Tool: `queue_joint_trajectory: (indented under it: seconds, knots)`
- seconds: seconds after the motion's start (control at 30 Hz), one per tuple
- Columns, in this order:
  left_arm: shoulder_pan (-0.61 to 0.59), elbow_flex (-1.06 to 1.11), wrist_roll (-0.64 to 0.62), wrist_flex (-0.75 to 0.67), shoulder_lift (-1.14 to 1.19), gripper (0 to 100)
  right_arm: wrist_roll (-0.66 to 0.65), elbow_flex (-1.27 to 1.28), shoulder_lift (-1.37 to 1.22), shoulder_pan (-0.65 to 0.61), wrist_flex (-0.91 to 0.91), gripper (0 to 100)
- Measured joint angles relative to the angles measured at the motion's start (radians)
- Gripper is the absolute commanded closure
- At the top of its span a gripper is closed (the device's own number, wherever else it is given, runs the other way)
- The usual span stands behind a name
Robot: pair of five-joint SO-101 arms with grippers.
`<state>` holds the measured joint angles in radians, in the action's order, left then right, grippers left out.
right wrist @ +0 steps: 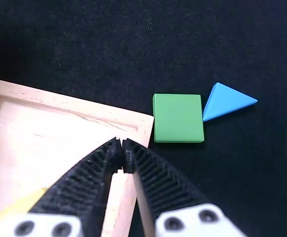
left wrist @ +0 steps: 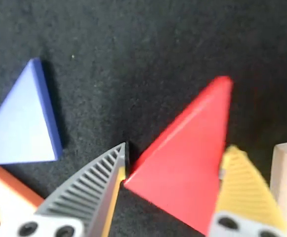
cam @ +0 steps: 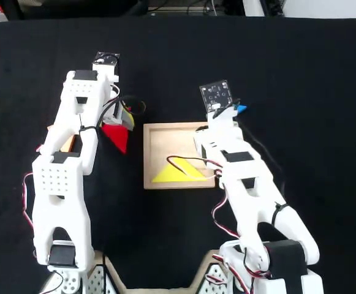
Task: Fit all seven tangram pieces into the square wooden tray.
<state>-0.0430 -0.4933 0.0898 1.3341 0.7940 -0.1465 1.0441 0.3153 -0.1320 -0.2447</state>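
Wooden tray (cam: 147, 153) has the yellow triangle (cam: 174, 173) seated. Left gripper (left wrist: 177, 153) jaws open around red triangle (left wrist: 183, 173), prob. for transfer. Right gripper (right wrist: 122, 150) jaws closed, empty, over tray rim.

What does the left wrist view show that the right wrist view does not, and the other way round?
Only the left wrist view: the red triangle between the open jaws of the left gripper, a violet-blue triangle and an orange piece. Only the right wrist view: the green square, the bright blue triangle, a yellow piece inside the wooden tray, and the right gripper, shut above the rim. Both: the wooden tray and the black table cover.
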Motion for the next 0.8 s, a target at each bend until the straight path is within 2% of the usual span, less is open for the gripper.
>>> queue_joint_trajectory:
  seconds: [0.37, 0.43, 0.5, 0.7, 0.8]
  knots:
    - [-0.008, 0.002, 0.0, 0.002, -0.003, 70, 0.0, 0.0, 0.0, 0.0, 0.0, 98.3]
    - [-0.015, 0.003, 0.035, 0.02, -0.017, 70, 0.0, 0.0, 0.0, 0.0, 0.0, 98.3]
    - [-0.032, 0.003, 0.11, 0.058, -0.037, 70, 0.0, 0.0, 0.0, 0.0, 0.0, 98.3]
    - [-0.072, 0.002, 0.512, 0.107, -0.133, 71, 0.0, 0.0, 0.0, 0.0, 0.0, 98.3]
    - [-0.095, 0.002, 0.669, 0.147, -0.17, 71, 0.0, 0.0, 0.0, 0.0, 0.0, 98.3]
